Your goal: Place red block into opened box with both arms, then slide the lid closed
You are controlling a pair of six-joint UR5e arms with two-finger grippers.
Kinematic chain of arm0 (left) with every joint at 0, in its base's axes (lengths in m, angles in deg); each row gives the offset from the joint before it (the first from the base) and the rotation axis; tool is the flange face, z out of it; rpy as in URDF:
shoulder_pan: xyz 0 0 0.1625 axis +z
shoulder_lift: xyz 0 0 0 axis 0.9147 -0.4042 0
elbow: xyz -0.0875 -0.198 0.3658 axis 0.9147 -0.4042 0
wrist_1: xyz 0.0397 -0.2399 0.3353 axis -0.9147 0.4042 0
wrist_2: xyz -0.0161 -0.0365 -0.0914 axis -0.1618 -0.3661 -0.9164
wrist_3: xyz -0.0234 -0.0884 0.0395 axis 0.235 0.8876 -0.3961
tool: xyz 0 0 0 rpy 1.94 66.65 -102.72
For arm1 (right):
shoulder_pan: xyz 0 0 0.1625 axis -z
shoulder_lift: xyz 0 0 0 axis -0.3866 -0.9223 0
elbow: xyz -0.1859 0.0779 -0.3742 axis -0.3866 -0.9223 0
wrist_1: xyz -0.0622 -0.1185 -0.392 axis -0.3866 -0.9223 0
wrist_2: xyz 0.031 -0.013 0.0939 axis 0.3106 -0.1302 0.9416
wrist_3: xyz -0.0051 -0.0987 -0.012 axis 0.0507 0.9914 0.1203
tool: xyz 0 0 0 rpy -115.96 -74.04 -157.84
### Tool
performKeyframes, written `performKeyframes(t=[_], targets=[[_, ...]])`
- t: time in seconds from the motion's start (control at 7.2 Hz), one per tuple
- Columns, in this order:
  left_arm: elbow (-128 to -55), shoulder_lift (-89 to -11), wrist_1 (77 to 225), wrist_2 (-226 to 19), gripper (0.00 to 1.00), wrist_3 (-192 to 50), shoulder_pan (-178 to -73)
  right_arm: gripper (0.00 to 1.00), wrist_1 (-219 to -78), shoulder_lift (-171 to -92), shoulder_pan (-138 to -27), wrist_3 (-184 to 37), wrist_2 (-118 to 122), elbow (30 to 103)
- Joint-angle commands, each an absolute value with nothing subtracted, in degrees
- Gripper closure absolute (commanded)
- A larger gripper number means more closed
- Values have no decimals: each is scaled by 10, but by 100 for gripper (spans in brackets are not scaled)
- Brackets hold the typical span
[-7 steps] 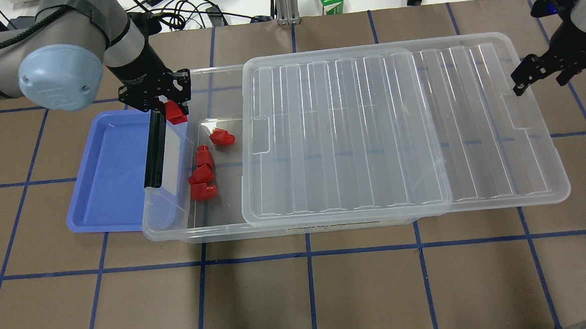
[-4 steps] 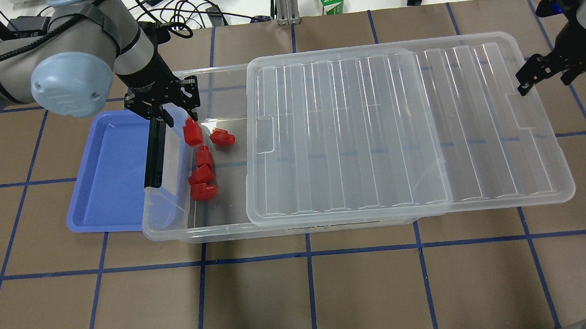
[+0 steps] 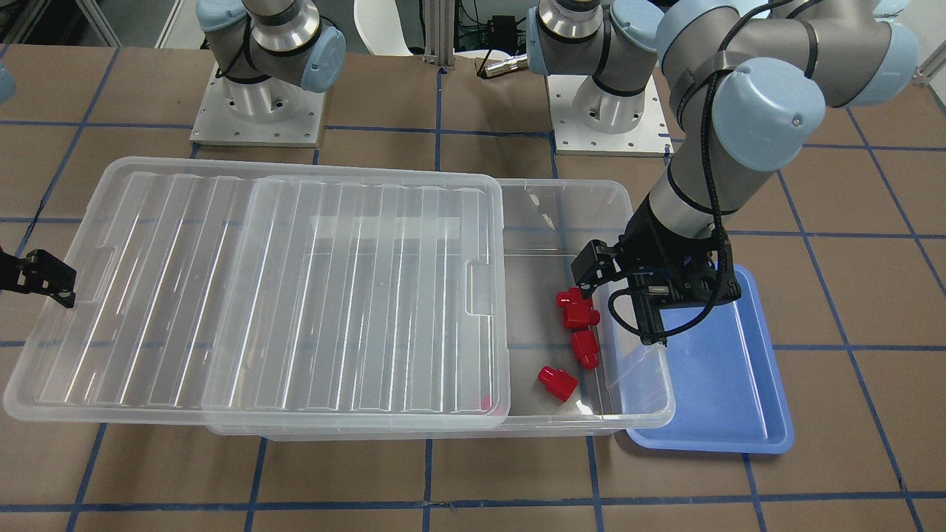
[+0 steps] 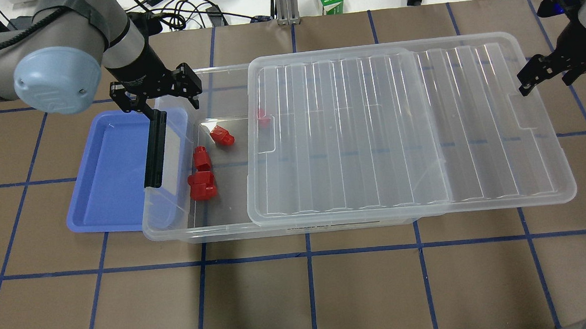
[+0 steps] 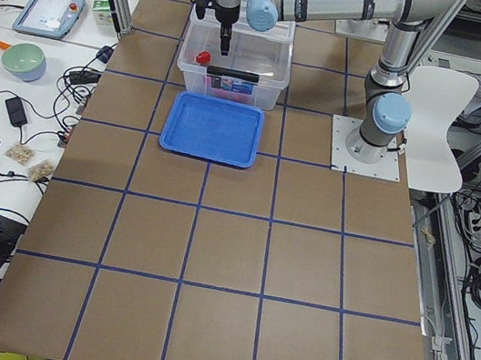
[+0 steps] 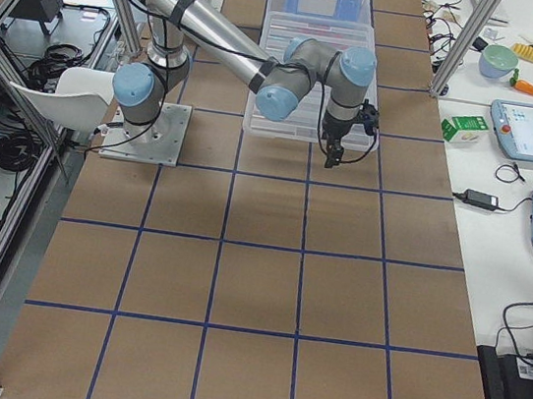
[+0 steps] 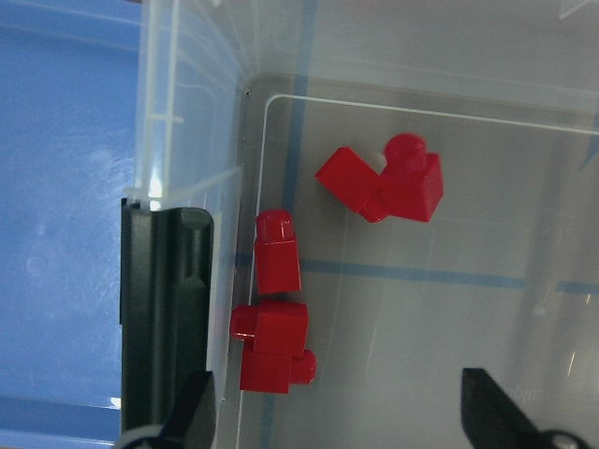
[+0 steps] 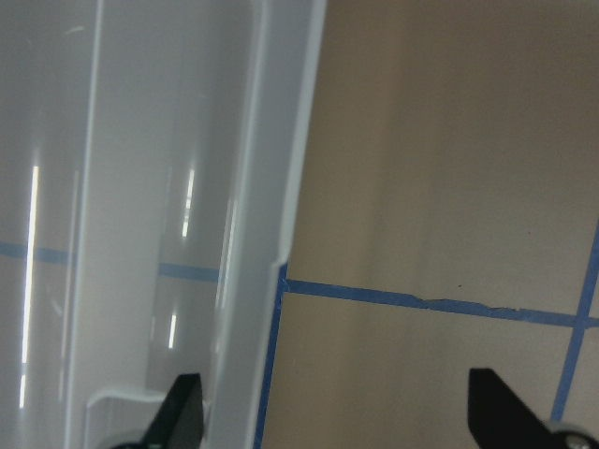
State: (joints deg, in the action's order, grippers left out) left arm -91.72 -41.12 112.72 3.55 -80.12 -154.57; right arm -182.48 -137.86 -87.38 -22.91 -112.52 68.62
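Now, seen from overhead, the left gripper (image 4: 156,99) hangs open and empty over the uncovered left end of the box (image 4: 201,234), above the black latch (image 4: 154,151) and just beside the blue tray (image 4: 107,169). The red block (image 4: 262,116) lies in the box just under the left edge of the lid (image 4: 361,131), near the far wall. The other red pieces (image 4: 202,159) lie apart from it on the open floor. The lid covers most of the box and overhangs its right end. The right gripper (image 4: 544,78), spread wide and holding nothing, hovers at the lid's far right corner.

From across the table (image 3: 443,480), the red block shows only faintly through the lid.

The left wrist view shows red pieces on the box floor beside the latch.

The right wrist view shows the lid's rim between the parted fingertips (image 8: 182,412); whether they touch it I cannot tell.
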Motion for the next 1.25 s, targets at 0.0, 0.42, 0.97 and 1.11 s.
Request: performKeyframes(t=[0.0,0.42,0.97,1.11], targets=[[-871,-373,1207,58,0,-822,-1534,0,-1830,-1380,-873,-220,-1126,687],[-864,-295,1253,86,0,-937,-1511,0,-1828,-1383,-874,-231,-1125,684],[-862,-310,1240,77,0,-891,-1509,0,-1652,-1430,-973,-388,-1126,565],[-862,-311,1239,77,0,-887,-1509,0,-1606,-1430,-1000,-441,-1124,527]])
